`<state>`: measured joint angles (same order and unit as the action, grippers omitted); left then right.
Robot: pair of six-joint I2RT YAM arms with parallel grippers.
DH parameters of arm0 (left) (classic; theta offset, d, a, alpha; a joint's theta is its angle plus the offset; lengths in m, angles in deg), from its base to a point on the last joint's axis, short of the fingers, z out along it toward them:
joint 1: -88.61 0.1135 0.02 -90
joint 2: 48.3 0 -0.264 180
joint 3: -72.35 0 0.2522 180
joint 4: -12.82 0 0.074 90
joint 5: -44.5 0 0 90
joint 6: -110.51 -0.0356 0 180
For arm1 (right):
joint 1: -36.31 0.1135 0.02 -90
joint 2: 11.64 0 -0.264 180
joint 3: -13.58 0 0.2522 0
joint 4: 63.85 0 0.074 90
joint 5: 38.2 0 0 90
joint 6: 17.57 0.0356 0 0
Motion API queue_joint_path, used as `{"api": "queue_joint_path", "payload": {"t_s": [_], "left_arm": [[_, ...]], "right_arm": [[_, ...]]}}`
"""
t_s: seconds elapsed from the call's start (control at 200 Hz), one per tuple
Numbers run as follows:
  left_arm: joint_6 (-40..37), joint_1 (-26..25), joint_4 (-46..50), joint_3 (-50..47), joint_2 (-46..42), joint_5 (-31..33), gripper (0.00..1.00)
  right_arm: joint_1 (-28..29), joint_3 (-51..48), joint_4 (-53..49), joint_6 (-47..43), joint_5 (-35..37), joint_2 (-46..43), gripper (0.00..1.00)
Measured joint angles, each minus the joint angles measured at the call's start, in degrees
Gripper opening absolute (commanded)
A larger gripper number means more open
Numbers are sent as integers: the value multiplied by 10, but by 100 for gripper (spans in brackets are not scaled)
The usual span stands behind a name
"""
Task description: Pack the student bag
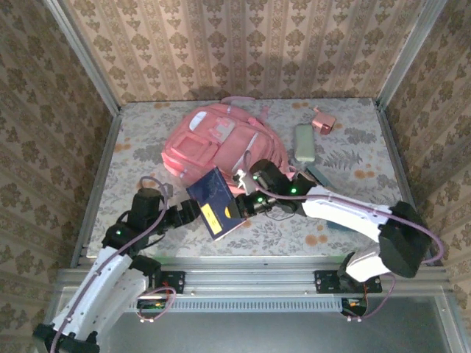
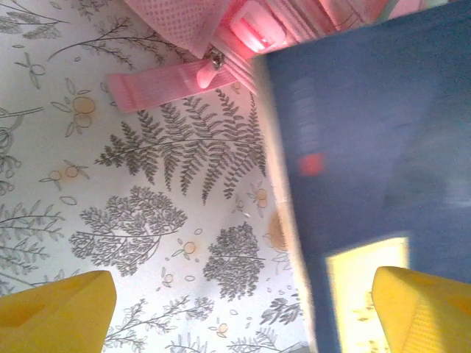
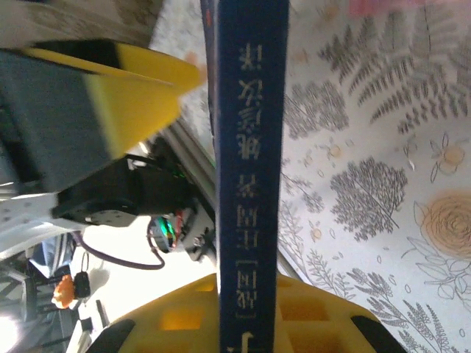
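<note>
Closest to the left wrist lens, 2 yellow fingers (image 2: 60,312) of the left gripper (image 2: 239,316), spread wide apart above the fern-printed bench (image 2: 147,220). Just beside 1 of them, a dark blue book (image 2: 368,147) with a yellow label. Further off, the pink mesh edge of the student bag (image 2: 184,18) and a pink strap (image 2: 158,82) lying flat on the bench. From the right wrist, right gripper (image 3: 221,198) clamped across the book (image 3: 246,147), its spine with pale lettering turned to the lens. From above, book (image 1: 217,206) held tilted near the front of the bench (image 1: 132,147), left gripper (image 1: 190,213) at its left edge, right gripper (image 1: 243,202) at its right. Student bag (image 1: 217,140) flat at the middle back of the bench, just behind the book, front pockets up. Right of the bag, a grey-green pouch (image 1: 304,142) and a small pink box (image 1: 322,121), near each other.
</note>
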<state>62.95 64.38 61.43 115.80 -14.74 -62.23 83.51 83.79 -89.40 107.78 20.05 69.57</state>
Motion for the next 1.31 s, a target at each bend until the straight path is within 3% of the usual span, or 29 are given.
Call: {"api": "queue_joint_path", "payload": {"t_s": [0.305,0.555,0.745,0.995,1.305], "left_arm": [[20,15,-212,1,75,-164,92],[47,15,-350,40,150,-250,85],[105,15,-469,44,192,-299,73],[174,15,-582,42,202,-334,44],[219,-17,-688,17,213,-348,36]], "right_arm": [[-89,-17,79,35,-95,-62,0],[-104,-46,134,70,-154,-83,0],[-125,-71,221,129,-193,-94,0],[-144,-84,258,151,-212,-98,0],[-167,-105,289,161,-246,-100,0]]}}
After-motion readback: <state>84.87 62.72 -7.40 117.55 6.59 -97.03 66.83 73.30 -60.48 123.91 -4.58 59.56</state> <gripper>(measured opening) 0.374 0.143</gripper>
